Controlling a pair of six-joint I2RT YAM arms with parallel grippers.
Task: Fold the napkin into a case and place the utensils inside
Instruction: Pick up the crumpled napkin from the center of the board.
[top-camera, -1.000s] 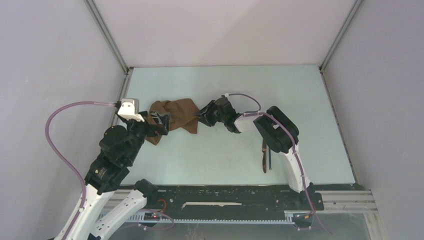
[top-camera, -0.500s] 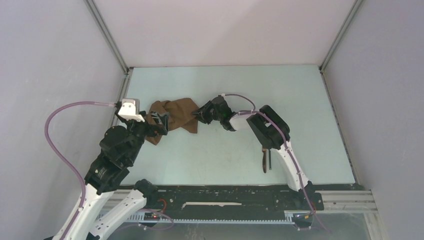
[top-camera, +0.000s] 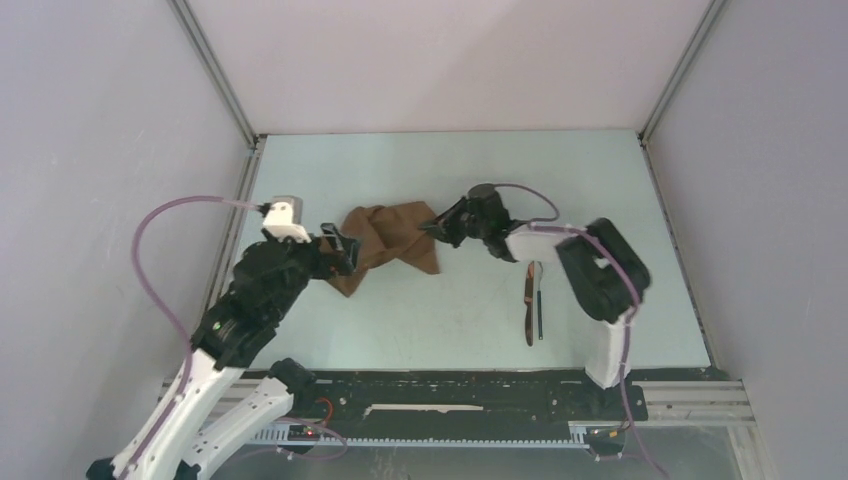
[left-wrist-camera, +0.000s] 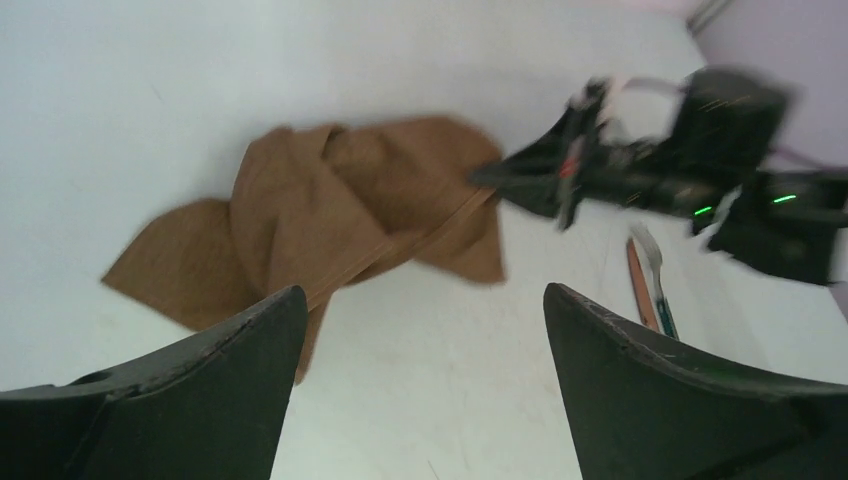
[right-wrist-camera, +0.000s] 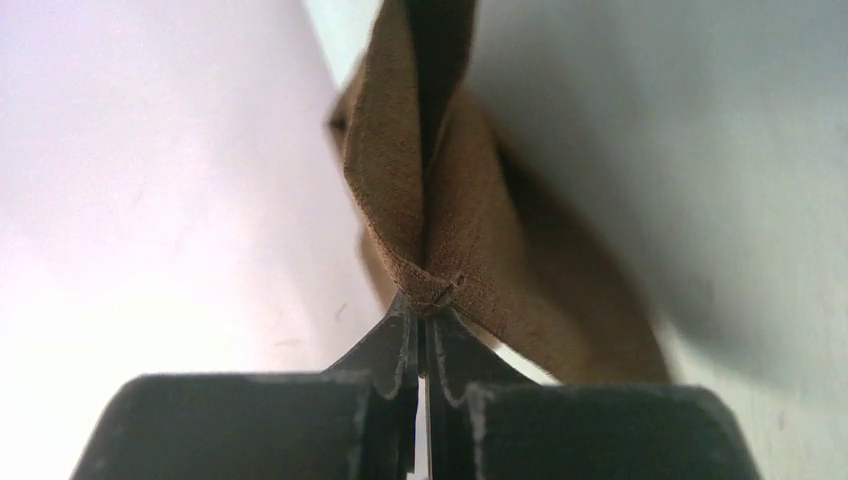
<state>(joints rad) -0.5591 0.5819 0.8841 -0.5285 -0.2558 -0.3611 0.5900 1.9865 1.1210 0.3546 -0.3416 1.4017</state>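
Brown napkin (top-camera: 385, 240) lies crumpled on your table (top-camera: 450, 170), one corner pinched in your right gripper (top-camera: 432, 226). Your left gripper (top-camera: 345, 250) stands spread wide at its opposite end, holding nothing; the utensils (top-camera: 533, 310) lie apart, beside the right arm.

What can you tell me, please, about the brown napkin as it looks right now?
The napkin is plain brown woven cloth with no pattern, crumpled into loose overlapping folds rather than spread flat. It lies on the pale table, left of centre. The right gripper is shut on a hemmed corner at the napkin's right end, and the cloth bunches into a fold there. The left gripper stands open at the napkin's left end and is not closed on it.
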